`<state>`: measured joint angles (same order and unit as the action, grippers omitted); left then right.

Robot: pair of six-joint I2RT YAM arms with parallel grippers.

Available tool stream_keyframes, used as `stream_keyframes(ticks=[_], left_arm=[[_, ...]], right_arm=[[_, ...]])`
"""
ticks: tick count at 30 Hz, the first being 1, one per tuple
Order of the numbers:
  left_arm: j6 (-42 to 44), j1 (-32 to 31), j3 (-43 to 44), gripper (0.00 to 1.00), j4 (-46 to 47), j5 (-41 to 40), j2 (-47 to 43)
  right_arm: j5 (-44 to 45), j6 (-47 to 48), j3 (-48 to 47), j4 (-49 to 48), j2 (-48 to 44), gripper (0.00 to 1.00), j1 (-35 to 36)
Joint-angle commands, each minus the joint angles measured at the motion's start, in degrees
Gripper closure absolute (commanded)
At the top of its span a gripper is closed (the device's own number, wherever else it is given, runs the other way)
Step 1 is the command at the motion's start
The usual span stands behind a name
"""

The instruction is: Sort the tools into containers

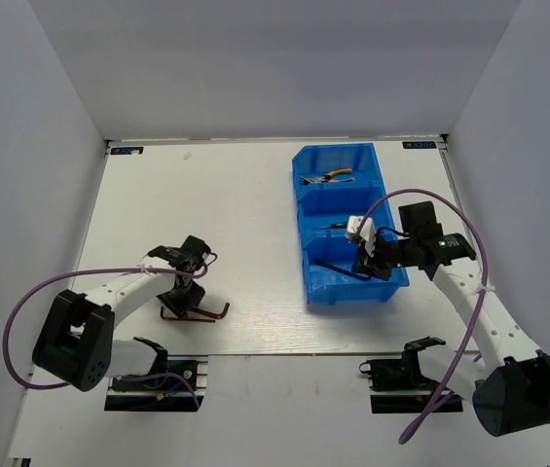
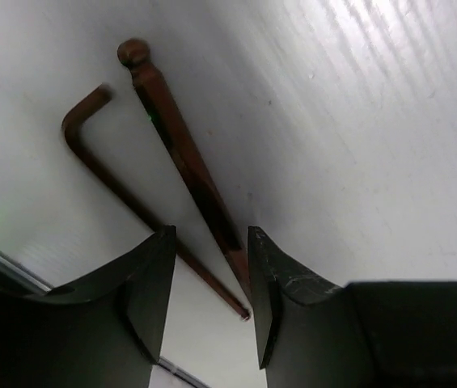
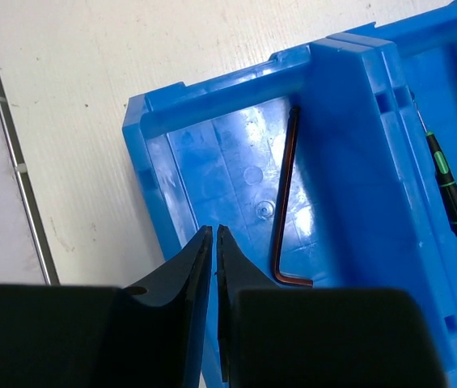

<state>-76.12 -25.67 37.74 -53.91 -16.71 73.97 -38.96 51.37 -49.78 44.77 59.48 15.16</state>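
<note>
A lab test cell: plain grey walls (image 1: pixel 41 126) boxing in a white table (image 1: pixel 216 204), two arms (image 1: pixel 128 292) bolted at the lower edge, looping purple cables (image 1: pixel 21 321), and a blue bin (image 1: pixel 348 292) right of centre, two hex keys on the left.

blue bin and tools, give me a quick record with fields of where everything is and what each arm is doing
bin: blue bin, three compartments, right half of table
far compartment: yellow-handled pliers
middle compartment: green-black screwdriver
near compartment: one hex key
on table: two brown hex keys, left side, outside the bin
left gripper: fingers open, straddling one hex key
right gripper: over near compartment, fingers almost together, holding nothing
</note>
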Motion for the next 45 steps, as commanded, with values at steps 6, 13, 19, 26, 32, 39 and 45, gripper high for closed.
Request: stream_keyframes(ticks=[6, 13, 19, 26, 32, 39, 45], left_arm=[[-0.9, 1.8, -2.4, 0.5, 9.1, -1.7, 4.4], [-0.9, 2.8, -5.1, 0.71, 11.9, -1.1, 8.3], [1.7, 2.1, -6.1, 1.0, 14.3, -0.4, 7.6], [22.5, 0.4, 9.4, 1.0, 22.4, 4.9, 8.1], [30.1, -1.5, 21.7, 1.0, 32.7, 18.5, 10.2], [26.9, -6.0, 33.4, 1.0, 41.1, 25.7, 16.6], [19.3, -12.8, 36.9, 1.0, 45.3, 19.5, 19.8]], right_arm=[[-0.2, -1.4, -0.1, 0.7, -2.6, 0.88, -0.6], [0.8, -1.4, 1.1, 1.7, -4.7, 0.88, -1.3], [1.1, -2.4, 1.4, 1.5, -5.3, 0.88, -1.3], [0.9, -4.5, 0.6, 0.5, -4.7, 0.88, -1.6], [2.3, -5.3, -0.9, 0.2, -4.6, 0.86, -1.5], [9.2, -8.3, -0.5, -4.6, -6.8, 0.92, -1.6], [27.5, -22.1, 2.7, -19.6, -10.7, 1.0, -1.9]])
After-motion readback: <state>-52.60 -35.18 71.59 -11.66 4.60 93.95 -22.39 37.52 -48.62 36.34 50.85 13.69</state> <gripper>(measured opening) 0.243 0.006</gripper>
